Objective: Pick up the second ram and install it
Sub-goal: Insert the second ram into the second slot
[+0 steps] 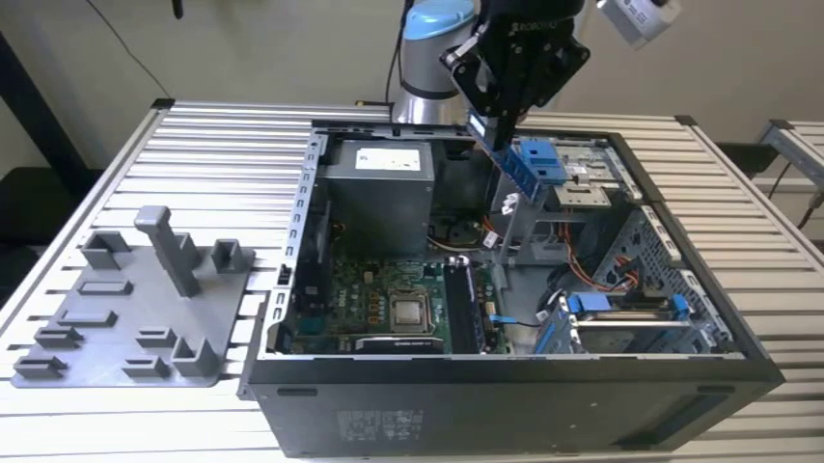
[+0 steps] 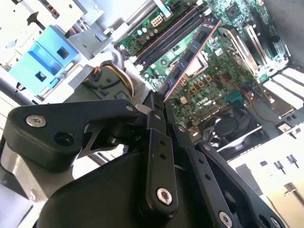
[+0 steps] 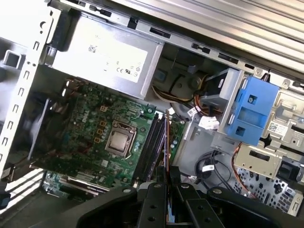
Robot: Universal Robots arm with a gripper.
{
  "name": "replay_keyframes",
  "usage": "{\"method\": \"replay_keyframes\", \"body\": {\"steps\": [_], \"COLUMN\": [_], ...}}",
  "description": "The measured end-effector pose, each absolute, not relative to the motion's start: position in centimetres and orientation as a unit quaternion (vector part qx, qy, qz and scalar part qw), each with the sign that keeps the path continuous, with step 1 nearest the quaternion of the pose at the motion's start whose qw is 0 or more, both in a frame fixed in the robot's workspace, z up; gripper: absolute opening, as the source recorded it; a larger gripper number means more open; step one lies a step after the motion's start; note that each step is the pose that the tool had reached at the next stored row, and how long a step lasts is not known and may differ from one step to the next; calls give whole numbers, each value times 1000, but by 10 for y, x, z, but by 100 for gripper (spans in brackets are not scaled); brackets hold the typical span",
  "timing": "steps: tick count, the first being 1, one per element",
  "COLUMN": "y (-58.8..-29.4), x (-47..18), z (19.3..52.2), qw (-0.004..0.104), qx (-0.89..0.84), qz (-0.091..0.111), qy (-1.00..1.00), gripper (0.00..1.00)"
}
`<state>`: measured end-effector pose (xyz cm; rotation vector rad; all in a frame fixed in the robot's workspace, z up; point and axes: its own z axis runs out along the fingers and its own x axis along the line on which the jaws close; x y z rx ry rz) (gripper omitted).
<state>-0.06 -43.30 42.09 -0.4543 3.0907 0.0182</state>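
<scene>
My gripper [image 1: 491, 118] hangs above the open computer case, shut on the second ram [image 1: 512, 166], a thin dark stick that slants down from the fingers. In the second wrist view the ram [image 2: 190, 54] runs out from the gripper [image 2: 155, 103] over the green motherboard [image 2: 223, 76], well above the long black memory slots [image 2: 168, 38]. In the first wrist view I see the ram [image 3: 166, 147] edge-on, roughly in line with the slots [image 3: 151, 142], and the gripper [image 3: 167, 184] clamps its near end.
The case [image 1: 515, 386] lies on its side on a slatted table [image 1: 219, 154]. Inside are the power supply [image 1: 374, 188], the processor socket [image 1: 409, 311], cables and blue drive brackets [image 1: 542, 159]. A grey fixture tray [image 1: 129, 309] with upright posts stands at the exterior view's left.
</scene>
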Motion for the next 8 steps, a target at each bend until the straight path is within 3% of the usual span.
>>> {"method": "replay_keyframes", "body": {"steps": [8], "y": [-433], "x": [-1], "z": [420], "qw": [9], "qx": [-100], "qz": [5], "qy": [995], "gripper": [14]}}
